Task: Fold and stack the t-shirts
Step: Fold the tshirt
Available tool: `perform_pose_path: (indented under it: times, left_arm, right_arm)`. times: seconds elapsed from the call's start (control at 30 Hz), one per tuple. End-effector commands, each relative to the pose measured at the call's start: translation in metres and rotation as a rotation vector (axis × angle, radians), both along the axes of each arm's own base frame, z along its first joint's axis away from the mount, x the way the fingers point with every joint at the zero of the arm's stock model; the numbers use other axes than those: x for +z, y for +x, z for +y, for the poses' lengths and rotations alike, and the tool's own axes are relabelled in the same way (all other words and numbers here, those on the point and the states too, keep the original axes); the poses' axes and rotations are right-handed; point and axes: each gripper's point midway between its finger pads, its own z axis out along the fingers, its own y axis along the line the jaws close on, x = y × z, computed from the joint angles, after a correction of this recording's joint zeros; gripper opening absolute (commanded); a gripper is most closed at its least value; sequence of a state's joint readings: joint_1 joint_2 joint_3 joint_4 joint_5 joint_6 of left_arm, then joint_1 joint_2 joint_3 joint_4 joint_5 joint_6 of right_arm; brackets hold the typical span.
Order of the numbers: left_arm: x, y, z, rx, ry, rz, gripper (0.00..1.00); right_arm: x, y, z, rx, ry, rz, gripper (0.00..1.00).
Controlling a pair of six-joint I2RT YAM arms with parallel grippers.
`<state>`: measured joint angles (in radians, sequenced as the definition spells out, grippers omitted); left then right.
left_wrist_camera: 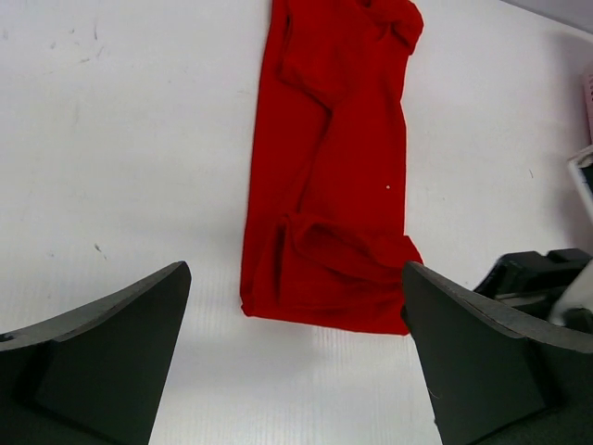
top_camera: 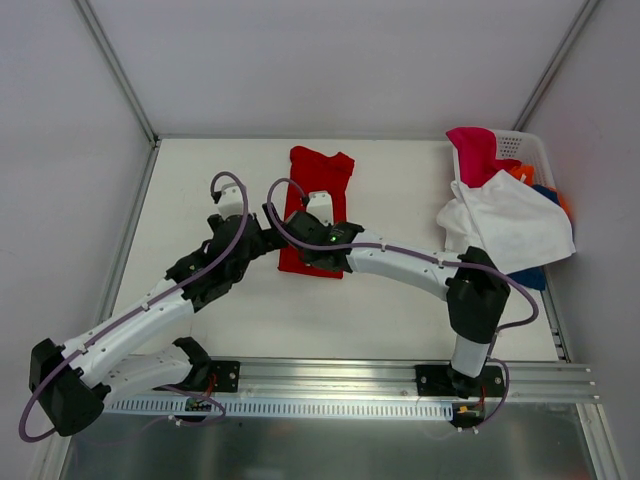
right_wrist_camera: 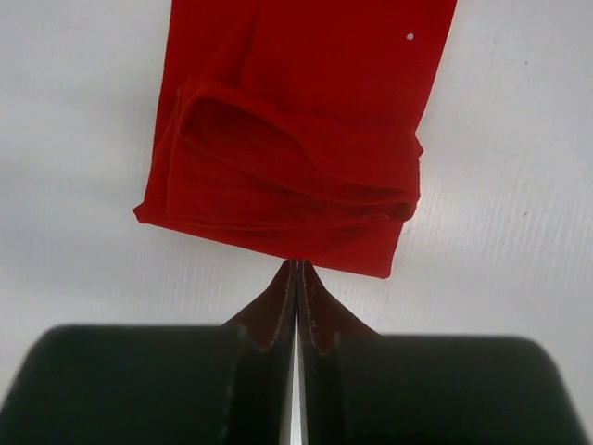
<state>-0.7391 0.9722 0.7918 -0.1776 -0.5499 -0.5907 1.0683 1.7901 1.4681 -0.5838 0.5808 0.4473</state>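
The red t-shirt lies folded into a long narrow strip on the white table, its near end doubled over. It also shows in the left wrist view and the right wrist view. My right gripper is shut, its tips above the shirt's near hem, which lies flat and is not pulled up; in the top view the right gripper sits at that near end. My left gripper is open wide just short of the same hem; in the top view the left gripper is beside the strip's left edge.
A white perforated basket stands at the right edge with a magenta shirt, a white shirt, an orange one and a blue one hanging out of it. Walls close in the table at the back and sides.
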Motion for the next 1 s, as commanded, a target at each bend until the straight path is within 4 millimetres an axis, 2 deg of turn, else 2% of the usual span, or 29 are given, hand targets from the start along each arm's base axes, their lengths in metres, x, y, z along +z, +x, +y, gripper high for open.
perform_pose_path:
  times: [0.0,0.17,0.47,0.57,0.77,0.83,0.97]
  left_arm:
    - [-0.002,-0.008,0.001,-0.024,0.0,0.01,0.99]
    - [-0.009,-0.012,0.003,-0.032,0.008,0.023,0.99]
    - [-0.01,-0.013,0.006,-0.028,0.024,0.017,0.99]
    - [-0.006,-0.014,0.017,0.016,0.014,-0.01,0.99]
    - [0.012,-0.025,0.06,0.17,-0.021,-0.132,0.99]
    - [0.013,-0.023,0.065,0.189,0.015,-0.138,0.99]
    - [0.002,-0.022,0.059,0.166,0.025,-0.104,0.99]
  right_arm:
    - [-0.006,-0.004,0.005,-0.035,0.033,0.033,0.01]
    - [-0.033,-0.009,0.006,-0.056,0.028,0.08,0.01]
    - [-0.041,-0.008,0.005,-0.073,0.023,0.091,0.0]
    - [-0.051,-0.01,0.005,-0.081,0.024,0.109,0.0]
    - [-0.07,-0.01,0.007,-0.093,0.037,0.142,0.0]
    - [-0.074,-0.011,0.009,-0.09,0.043,0.155,0.0]
    - [-0.077,-0.008,0.013,-0.087,0.049,0.161,0.0]
